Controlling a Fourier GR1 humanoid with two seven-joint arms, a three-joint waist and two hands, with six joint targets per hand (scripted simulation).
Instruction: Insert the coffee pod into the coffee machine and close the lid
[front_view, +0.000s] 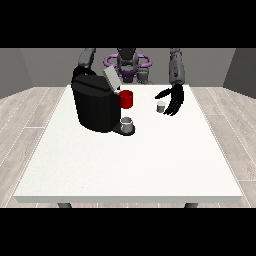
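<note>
The coffee machine's red pod holder is held above the white table (150, 165). A grey cup (127, 123) is sitting just below the pod holder.

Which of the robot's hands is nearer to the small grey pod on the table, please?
Left. The hand at the view's right hangs just beside the pod, fingers straight. The other hand is out of sight behind the coffee machine, farther away.
</note>
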